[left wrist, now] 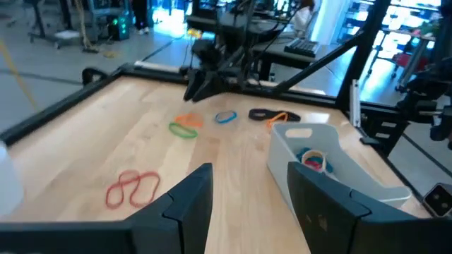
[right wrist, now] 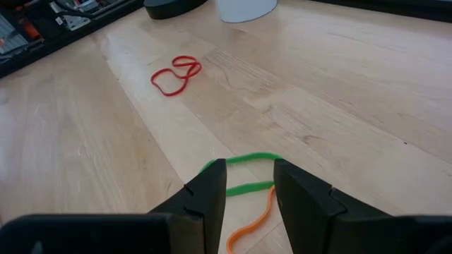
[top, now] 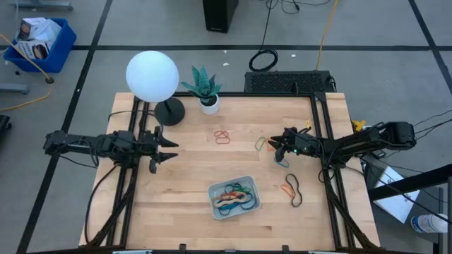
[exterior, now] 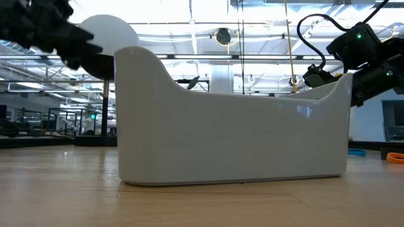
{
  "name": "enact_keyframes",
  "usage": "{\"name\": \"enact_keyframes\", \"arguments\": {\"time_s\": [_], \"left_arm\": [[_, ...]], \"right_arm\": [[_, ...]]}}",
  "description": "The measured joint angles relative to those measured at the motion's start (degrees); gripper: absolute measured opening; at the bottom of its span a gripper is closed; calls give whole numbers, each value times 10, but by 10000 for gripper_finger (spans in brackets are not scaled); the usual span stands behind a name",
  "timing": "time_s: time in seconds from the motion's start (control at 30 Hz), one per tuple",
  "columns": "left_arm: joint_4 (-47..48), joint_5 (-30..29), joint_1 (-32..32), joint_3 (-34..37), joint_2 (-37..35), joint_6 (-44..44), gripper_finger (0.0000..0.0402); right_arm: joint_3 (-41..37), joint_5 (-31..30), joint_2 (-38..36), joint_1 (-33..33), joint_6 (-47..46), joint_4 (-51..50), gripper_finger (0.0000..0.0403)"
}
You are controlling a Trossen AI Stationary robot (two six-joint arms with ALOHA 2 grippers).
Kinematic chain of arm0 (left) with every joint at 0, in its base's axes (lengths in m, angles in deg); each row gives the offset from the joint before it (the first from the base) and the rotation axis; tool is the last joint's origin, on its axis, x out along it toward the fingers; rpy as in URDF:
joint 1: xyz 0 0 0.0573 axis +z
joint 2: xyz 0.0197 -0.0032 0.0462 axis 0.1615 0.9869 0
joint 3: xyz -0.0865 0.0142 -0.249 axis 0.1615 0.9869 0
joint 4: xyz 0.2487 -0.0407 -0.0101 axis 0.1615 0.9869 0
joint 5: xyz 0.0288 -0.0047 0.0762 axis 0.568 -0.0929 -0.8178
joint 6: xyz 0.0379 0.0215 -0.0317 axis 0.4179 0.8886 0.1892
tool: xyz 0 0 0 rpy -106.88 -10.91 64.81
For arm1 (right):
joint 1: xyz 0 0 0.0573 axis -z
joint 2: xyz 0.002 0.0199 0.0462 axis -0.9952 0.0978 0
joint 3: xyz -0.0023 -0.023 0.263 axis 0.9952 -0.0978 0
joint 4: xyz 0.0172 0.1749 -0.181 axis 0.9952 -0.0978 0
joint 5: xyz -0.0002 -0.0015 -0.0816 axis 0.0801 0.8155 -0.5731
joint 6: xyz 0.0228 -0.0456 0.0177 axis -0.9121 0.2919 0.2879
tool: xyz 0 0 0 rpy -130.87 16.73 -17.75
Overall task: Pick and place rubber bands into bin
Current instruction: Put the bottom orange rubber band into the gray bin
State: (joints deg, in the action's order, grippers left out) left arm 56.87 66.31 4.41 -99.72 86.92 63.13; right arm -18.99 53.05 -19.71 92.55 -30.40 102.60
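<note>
Reaching in from three o'clock, my right gripper (right wrist: 248, 185) hung low over the green band (right wrist: 244, 161) and orange band (right wrist: 256, 213), fingers narrowly parted, holding nothing. My left gripper (top: 168, 149) was moving at nine o'clock, open and empty. At six o'clock, the bin (top: 214, 204) held several bands; the red band (top: 222, 136) lay near centre.

no legible text anywhere

The left claw (top: 169, 149) moves at the end of its outstretched arm, fingers spread apart and holding nothing. The right claw (top: 277, 146) reaches in from the opposite side, tilted downward, its fingers (right wrist: 212, 187) parted with a narrow gap.
</note>
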Motion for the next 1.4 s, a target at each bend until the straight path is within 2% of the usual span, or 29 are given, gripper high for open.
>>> {"name": "enact_keyframes", "arguments": {"time_s": [0.27, 0.43, 0.53, 0.7, 0.87, 1.07, 1.4], "left_arm": [[0, -27, 0, 40, -28, -31, 189], [1, -49, 0, 40, -27, -9, 189], [1, -51, 0, 40, -27, 16, 189], [1, -51, 0, 40, -27, 19, 189], [1, -51, 0, 40, -27, 19, 189], [1, -51, 0, 40, -27, 18, 189], [1, -51, 0, 40, -27, 6, 189]], "right_arm": [[0, 7, 0, 0, 14, 3, 114], [47, 116, 0, 0, 55, -29, 114], [128, 152, 0, -2, 92, -184, 114], [310, 116, 0, -26, 170, -518, 114], [434, 104, 0, -52, 181, -708, 114], [494, 106, 0, -120, 137, -826, 114], [495, 107, 0, -251, 34, -894, 114]]}}
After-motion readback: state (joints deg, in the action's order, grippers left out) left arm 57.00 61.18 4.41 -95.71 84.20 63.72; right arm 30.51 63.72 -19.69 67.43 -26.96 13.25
